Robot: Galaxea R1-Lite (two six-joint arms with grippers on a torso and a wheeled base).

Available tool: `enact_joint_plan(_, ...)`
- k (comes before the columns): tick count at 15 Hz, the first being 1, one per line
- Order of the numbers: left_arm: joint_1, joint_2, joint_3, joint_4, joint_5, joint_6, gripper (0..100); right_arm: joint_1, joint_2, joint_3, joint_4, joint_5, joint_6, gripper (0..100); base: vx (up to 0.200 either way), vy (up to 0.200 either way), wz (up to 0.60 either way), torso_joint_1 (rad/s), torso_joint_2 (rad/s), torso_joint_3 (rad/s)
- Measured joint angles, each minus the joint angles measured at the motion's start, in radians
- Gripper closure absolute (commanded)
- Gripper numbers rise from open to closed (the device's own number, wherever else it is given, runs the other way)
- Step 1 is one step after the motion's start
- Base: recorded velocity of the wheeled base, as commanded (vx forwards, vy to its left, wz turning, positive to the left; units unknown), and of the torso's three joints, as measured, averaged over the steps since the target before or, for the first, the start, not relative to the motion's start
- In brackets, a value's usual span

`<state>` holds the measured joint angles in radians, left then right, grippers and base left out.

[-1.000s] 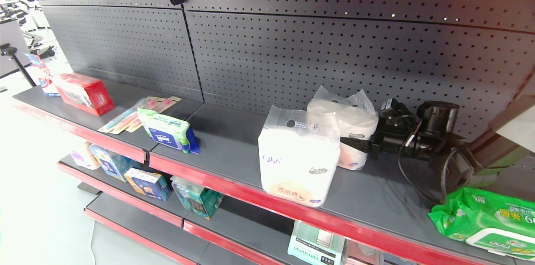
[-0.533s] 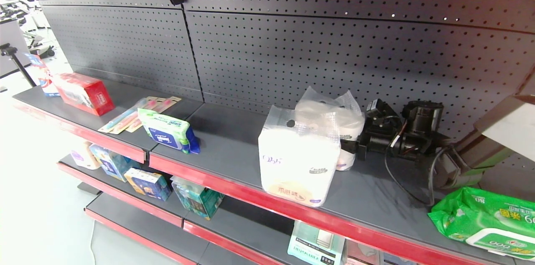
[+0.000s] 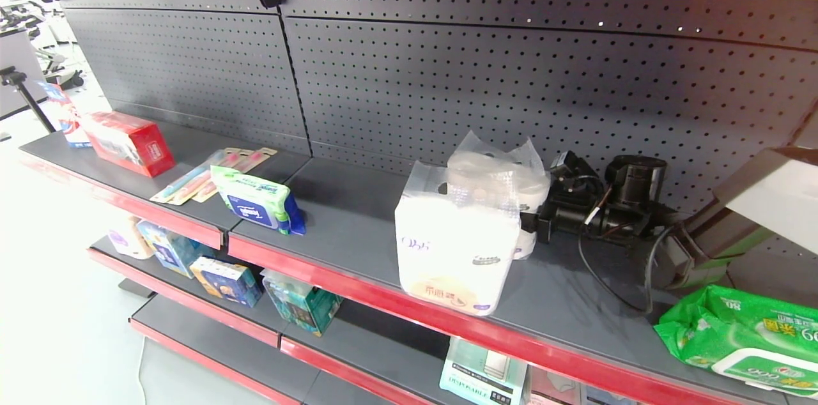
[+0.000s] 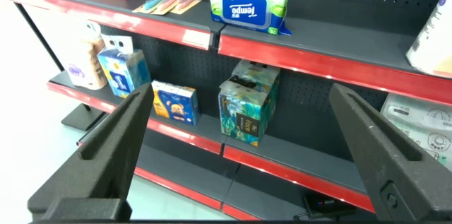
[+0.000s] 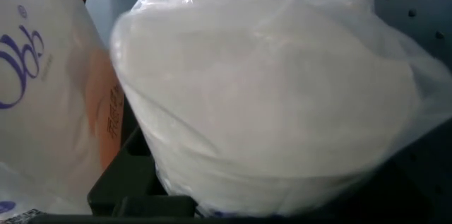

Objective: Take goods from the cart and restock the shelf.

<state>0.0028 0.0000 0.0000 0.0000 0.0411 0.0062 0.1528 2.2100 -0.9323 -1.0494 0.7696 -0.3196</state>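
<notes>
1. Head view: the right arm is lying stretched low along the shelf [image 3: 358, 213], coming in from the right of the front tissue pack [image 3: 457, 245] with its wrist level. The right gripper [image 3: 532, 224] is pinching the roll pack [image 3: 495, 178] by its right side. The roll pack is standing upright, low on the shelf, just behind the front tissue pack and partly hidden by it.
2. Left wrist view: the left gripper [image 4: 240, 93] is hanging below and left of the front tissue pack, with its fingers spread wide and holding nothing. It is facing the lower shelves, where a teal box [image 4: 247, 107] is standing.
3. Right wrist view: the roll pack's clear wrap is sitting right against the gripper's dark fingers. The front tissue pack is standing just beside it. Whether the two packs are touching cannot be told.
</notes>
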Motion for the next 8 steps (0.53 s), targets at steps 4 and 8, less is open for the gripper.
enact_joint_plan(4, 0.0, 0.0, 0.0, 0.0, 0.0, 0.0, 0, 0.006, 0.007, -0.004, -0.001, -0.056, 0.003, 100, 0.0, 0.0, 0.0, 0.0, 0.0, 0.0)
enact_joint_plan(8, 0.0, 0.0, 0.0, 0.0, 0.0, 0.0, 0, 0.017, 0.011, -0.003, -0.001, -0.075, 0.004, 100, 0.0, 0.0, 0.0, 0.0, 0.0, 0.0)
